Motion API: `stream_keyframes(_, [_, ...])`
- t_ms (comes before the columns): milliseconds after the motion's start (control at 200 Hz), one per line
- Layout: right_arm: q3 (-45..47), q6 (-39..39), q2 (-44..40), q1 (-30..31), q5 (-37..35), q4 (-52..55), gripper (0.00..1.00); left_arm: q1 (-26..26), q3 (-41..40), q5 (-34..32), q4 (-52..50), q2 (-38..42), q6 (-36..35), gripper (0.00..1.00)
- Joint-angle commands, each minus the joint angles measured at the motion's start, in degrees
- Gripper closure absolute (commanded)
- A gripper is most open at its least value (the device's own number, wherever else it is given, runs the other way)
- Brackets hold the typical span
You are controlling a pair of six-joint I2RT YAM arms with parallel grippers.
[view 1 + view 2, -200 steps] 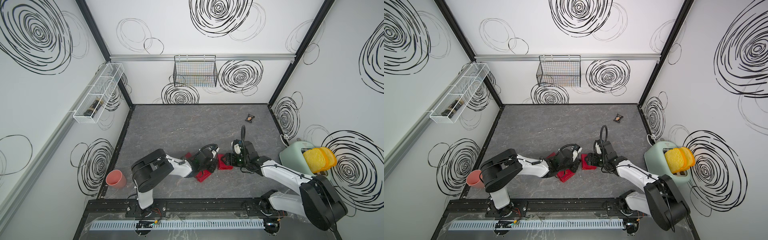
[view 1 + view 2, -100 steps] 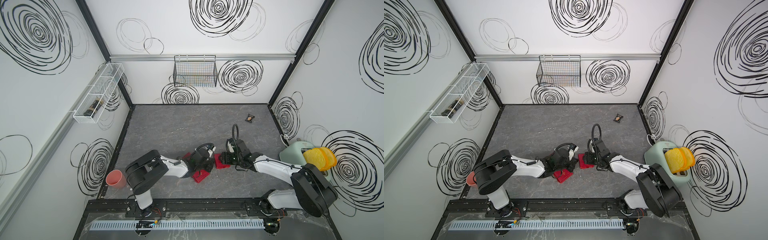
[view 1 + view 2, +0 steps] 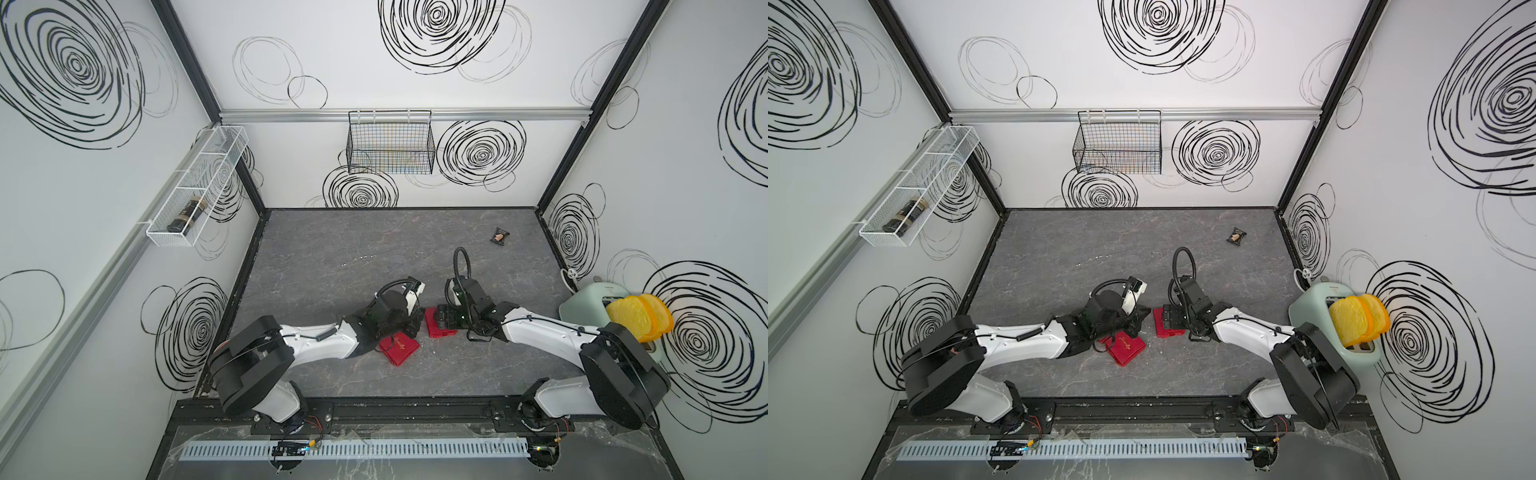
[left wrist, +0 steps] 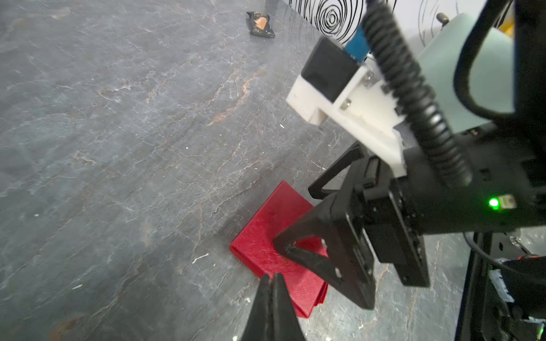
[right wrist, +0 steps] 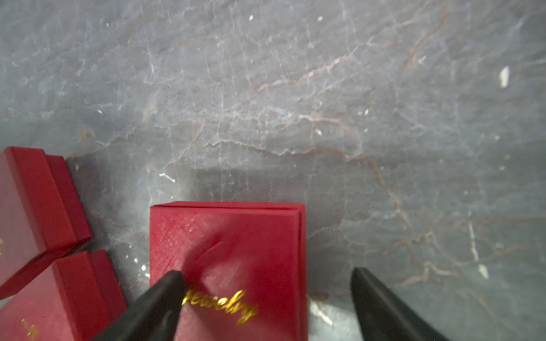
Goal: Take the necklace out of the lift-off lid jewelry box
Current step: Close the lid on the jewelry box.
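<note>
A red jewelry box [image 5: 236, 236] with a gold "Jewelry" script on its closed lid lies on the grey floor, also visible in both top views [image 3: 441, 333] [image 3: 1167, 330]. My right gripper [image 5: 267, 276] is open over it. One finger [image 5: 165, 295] hangs above the lid and the other finger [image 5: 372, 295] is beyond the box's edge. My left gripper [image 4: 271, 277] is shut with nothing between its tips, just beside the same box [image 4: 266, 233]. The necklace is hidden.
Two more red boxes [image 5: 32, 200] [image 5: 59, 295] lie close beside it, under the left arm [image 3: 400, 348]. A snack packet [image 3: 500, 237] lies at the back right. A mint toaster [image 3: 590, 299] stands by the right wall, and a wire basket [image 3: 390, 145] hangs at the back.
My right gripper has moved left over the box and its jaws have widened. The left gripper has stayed shut and moved a little left.
</note>
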State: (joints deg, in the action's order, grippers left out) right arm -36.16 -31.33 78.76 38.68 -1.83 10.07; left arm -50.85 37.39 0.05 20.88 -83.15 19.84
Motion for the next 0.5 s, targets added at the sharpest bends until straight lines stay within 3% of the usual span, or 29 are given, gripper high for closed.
stream_keyframes(0, [-3.02, 1.75, -1.66, 1.64, -2.84, 4.73, 0.03, 0.95, -2.61, -2.03, -2.66, 3.78, -0.72, 0.85])
stream_keyframes(245, [-7.35, 4.16, 0.93, 5.45, -3.8, 7.65, 0.03, 2.13, -7.81, -3.04, -4.44, 11.16, -0.45, 0.67])
stream_keyframes(415, [-10.5, 2.49, 5.69, 8.0, -9.48, 11.7, 0.03, 2.24, -9.49, -3.3, -5.48, 14.25, -0.96, 0.32])
stream_keyframes(495, [-11.96, 1.42, 7.67, 9.07, -12.5, 13.54, 0.03, 2.25, -10.53, -3.56, -5.42, 15.89, -0.96, 0.21])
